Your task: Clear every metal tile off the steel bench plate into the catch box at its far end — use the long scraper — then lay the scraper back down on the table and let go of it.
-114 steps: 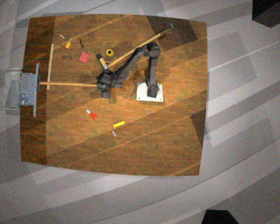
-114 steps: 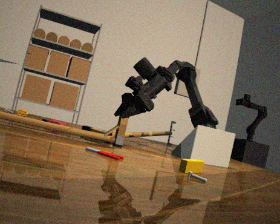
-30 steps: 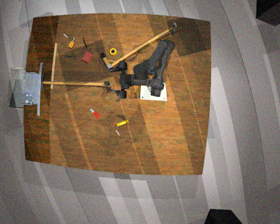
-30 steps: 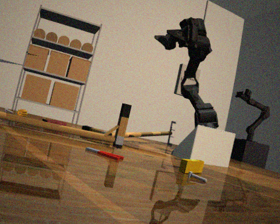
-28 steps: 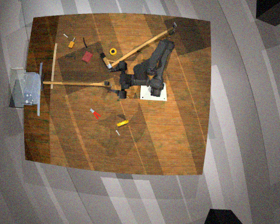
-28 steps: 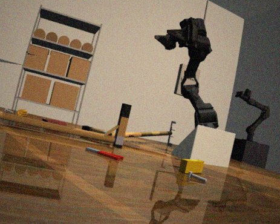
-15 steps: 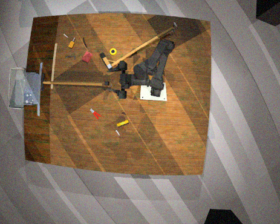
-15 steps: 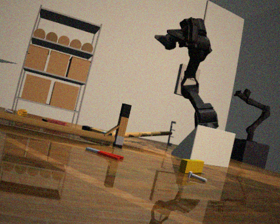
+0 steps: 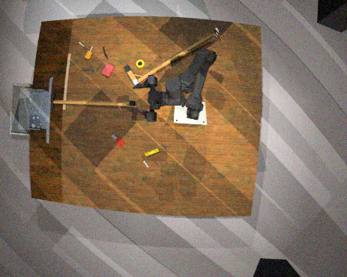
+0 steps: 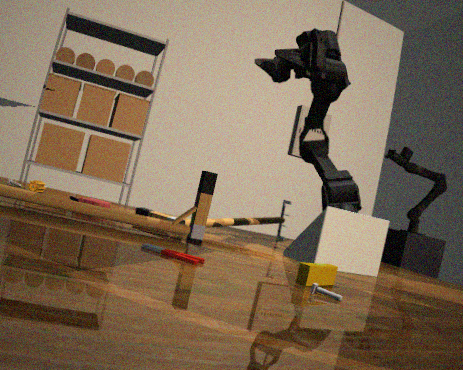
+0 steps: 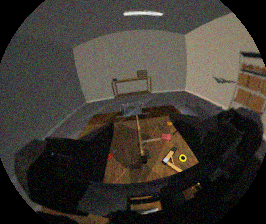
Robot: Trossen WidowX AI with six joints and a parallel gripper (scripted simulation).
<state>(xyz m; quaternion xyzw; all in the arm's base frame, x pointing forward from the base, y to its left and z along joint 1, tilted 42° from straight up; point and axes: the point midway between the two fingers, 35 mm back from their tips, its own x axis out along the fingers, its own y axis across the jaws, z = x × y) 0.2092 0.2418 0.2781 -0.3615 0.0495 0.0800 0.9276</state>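
My gripper is open and empty, high above the table. The scraper lies with its long wooden handle pointing away from the arm; its black-topped grip post stands upright under the gripper area. The handle's far end meets a long blue-grey bar across the near side of the steel plate. The clear catch box is beyond, past the table edge. Several small pale specks look like tiles; I cannot tell whether they are on the plate or in the box.
A second long-handled tool lies slanted, its hooked end at the back right. A wooden strip crosses beneath the scraper handle. Also there are a red block, yellow tape, red pliers and a yellow block.
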